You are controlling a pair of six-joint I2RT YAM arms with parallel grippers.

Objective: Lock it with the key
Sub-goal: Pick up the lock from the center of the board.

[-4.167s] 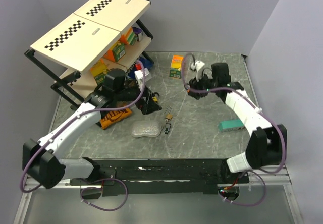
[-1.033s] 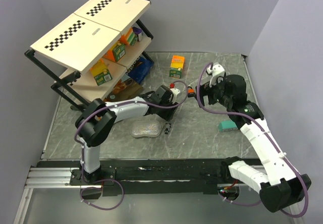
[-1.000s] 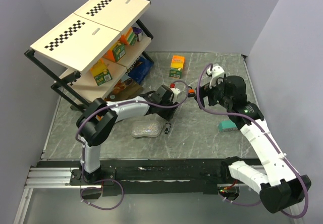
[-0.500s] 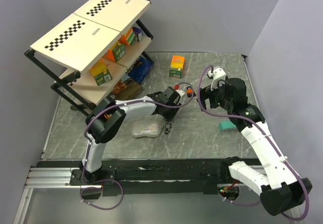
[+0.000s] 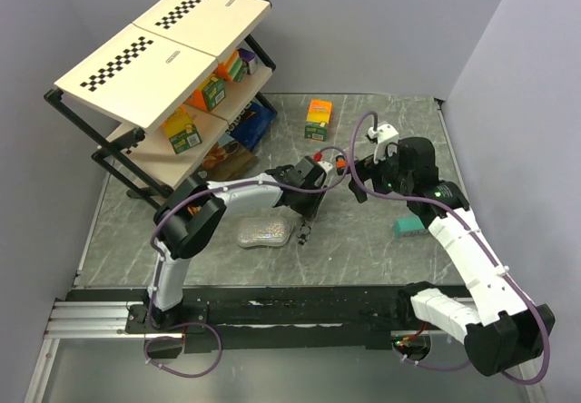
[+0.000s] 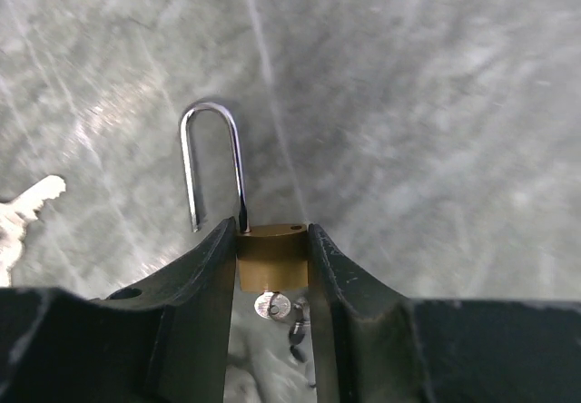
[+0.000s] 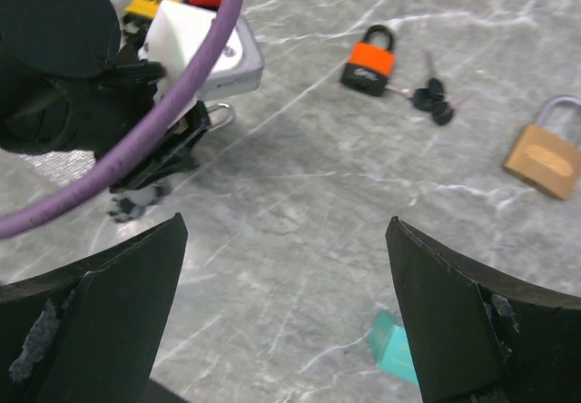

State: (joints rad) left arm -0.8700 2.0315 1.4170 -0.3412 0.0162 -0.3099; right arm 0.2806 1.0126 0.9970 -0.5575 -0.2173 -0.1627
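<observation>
Moved: left gripper [image 6: 272, 240] lowered to table [image 5: 363, 249] centre.
Left hold: clamps small brass padlock [image 6: 272, 260], steel shackle [image 6: 213, 162] open toward twelve o'clock.
Other arm: right gripper [image 7: 286, 226] spread, empty.
Handling: rigid, slick; pinch flat sides.

Brass padlock [image 6: 272, 256], lower center of the left wrist view, silver shackle [image 6: 211, 162] open, pointing up-frame; silver key [image 6: 27, 201] at left edge.
</observation>
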